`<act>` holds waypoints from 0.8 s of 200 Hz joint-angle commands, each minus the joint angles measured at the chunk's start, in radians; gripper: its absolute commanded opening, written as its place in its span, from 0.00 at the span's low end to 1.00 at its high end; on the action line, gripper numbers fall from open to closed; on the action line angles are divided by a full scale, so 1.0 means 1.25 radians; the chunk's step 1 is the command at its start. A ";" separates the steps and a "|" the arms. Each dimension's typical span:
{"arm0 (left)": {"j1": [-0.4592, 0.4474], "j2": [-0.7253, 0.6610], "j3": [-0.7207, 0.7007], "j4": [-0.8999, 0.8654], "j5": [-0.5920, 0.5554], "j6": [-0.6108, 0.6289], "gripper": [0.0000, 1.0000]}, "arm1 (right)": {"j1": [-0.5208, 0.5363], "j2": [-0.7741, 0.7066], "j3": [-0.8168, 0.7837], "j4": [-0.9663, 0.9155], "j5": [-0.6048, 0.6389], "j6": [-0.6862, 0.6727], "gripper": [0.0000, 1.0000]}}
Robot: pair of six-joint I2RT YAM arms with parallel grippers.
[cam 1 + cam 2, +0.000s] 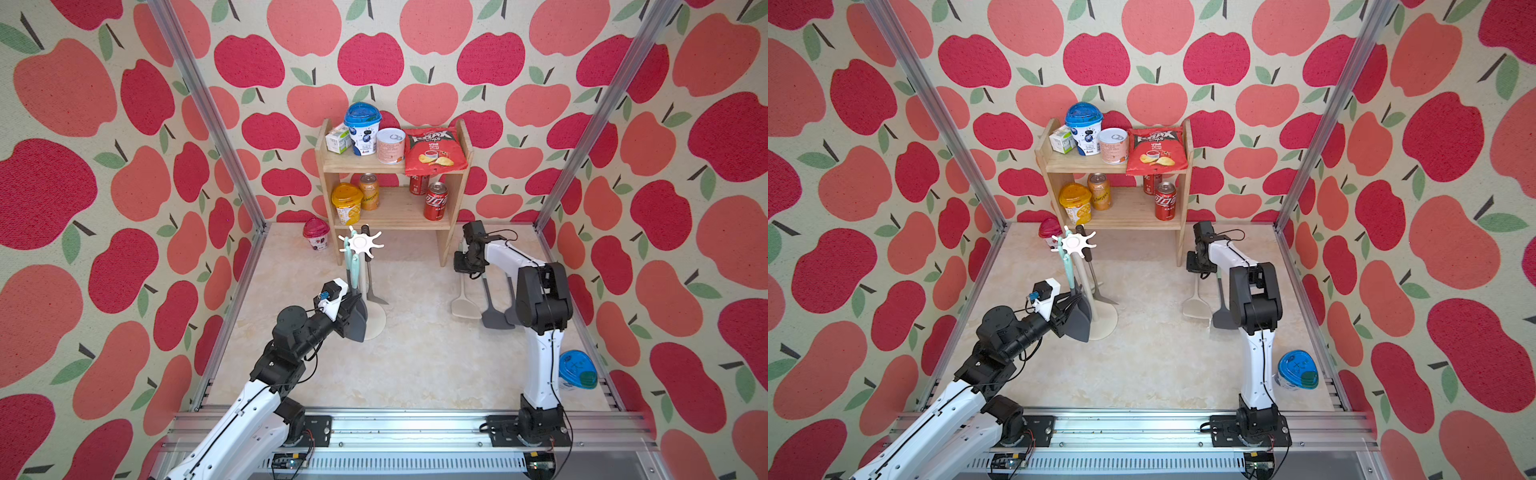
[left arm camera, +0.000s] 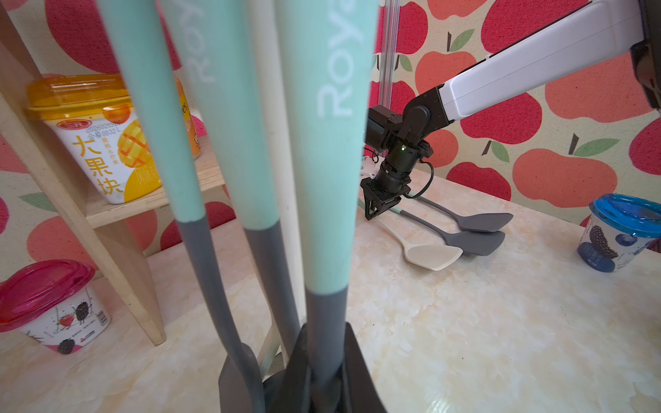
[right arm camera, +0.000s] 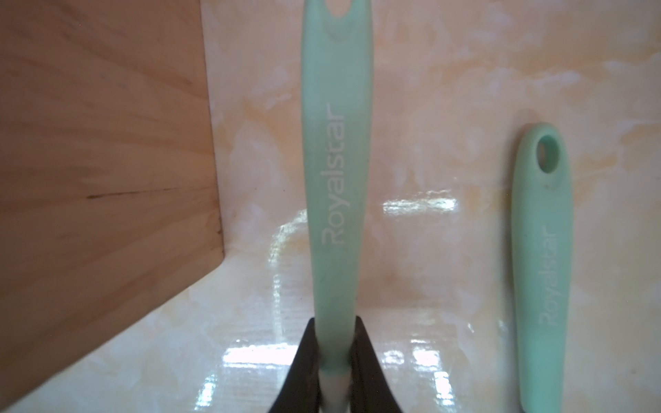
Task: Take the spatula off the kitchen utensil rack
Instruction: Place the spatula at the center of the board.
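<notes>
A spatula not yet off the kitchen utensil rack is being clamped by the left gripper, a cream spatula by the right gripper

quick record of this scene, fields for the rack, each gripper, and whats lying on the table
rack: white kitchen utensil rack, upright in front of the wooden shelf
on rack: three teal-handled utensils, upright by the pole
left gripper: shut on the grey neck of one teal spatula
right gripper: shut on the handle of the white spatula, head on the table
also on table: two grey spatulas beside the white one
status: teal spatula not yet lifted clear of the rack
</notes>
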 commanded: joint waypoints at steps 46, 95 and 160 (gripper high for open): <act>-0.001 0.004 -0.032 -0.130 0.029 0.010 0.00 | -0.010 0.035 -0.021 0.012 -0.022 0.018 0.00; -0.001 0.007 -0.034 -0.129 0.029 0.009 0.00 | -0.010 0.042 -0.012 0.009 -0.041 0.026 0.19; -0.001 0.032 -0.024 -0.126 0.032 0.006 0.00 | -0.007 -0.077 -0.058 0.037 -0.049 0.023 0.41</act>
